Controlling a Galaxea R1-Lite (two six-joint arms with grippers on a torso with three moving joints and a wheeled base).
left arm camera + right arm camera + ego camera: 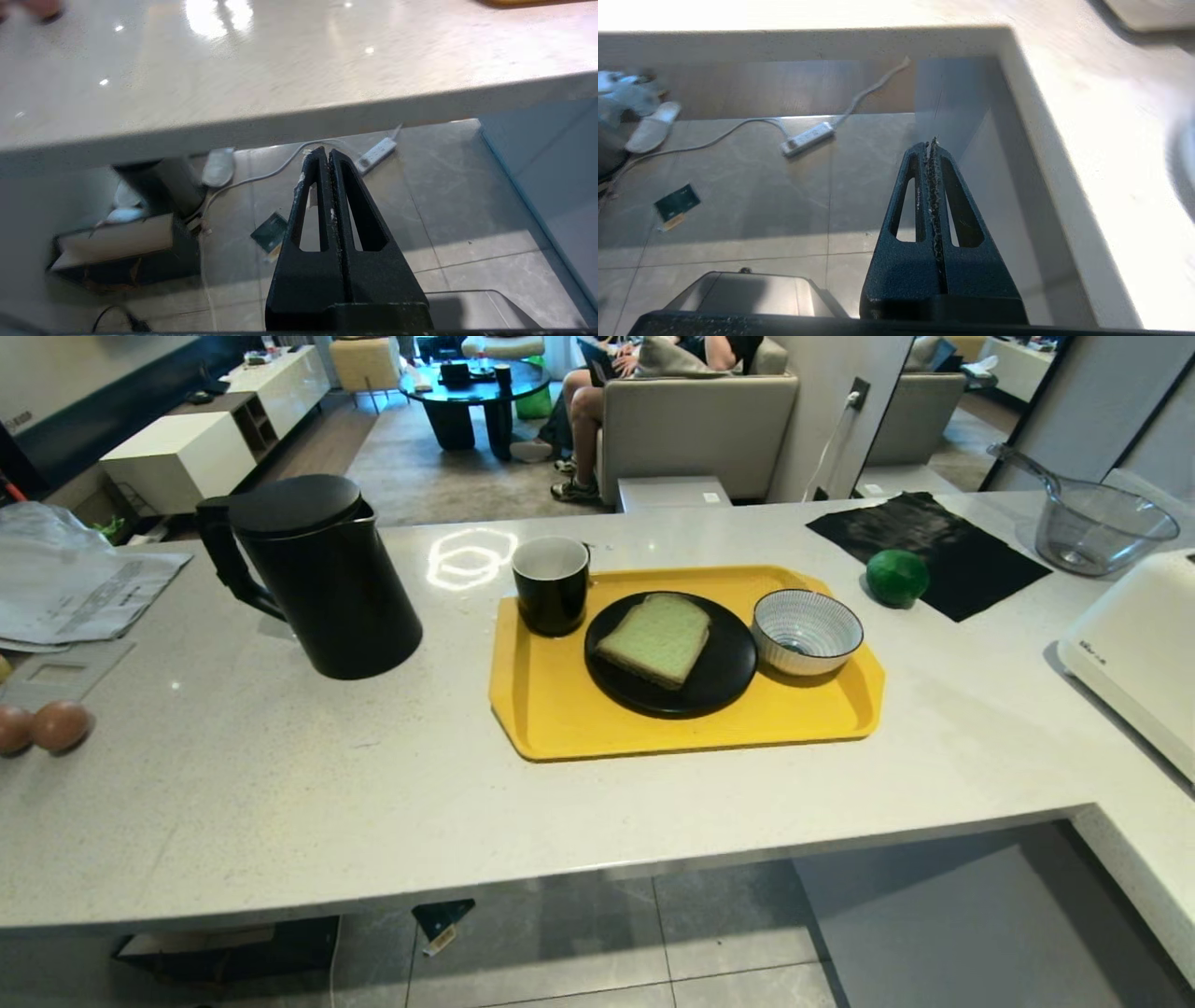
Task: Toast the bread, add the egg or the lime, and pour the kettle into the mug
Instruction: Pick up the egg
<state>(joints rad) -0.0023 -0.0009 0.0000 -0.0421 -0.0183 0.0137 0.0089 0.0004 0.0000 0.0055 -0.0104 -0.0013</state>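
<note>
both black grippers, left (325, 156) and right (930, 145), hang pressed closed and empty below the counter edge, well short of everything. nothing looks started: pale green bread slice (655, 638) untoasted on its black plate, glossy black mug (552, 585) beside it, matte black kettle (313, 575) and dark green lime (896, 578) farther off.

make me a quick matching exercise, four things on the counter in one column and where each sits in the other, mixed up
Things:
1. bread
2. lime
3. mug
4. kettle

Places:
A. on the bare counter, left of the yellow tray
B. on the black plate
C. at the edge of the black cloth
D. on the tray's far left corner

Pairs: 1-B, 2-C, 3-D, 4-A
</note>
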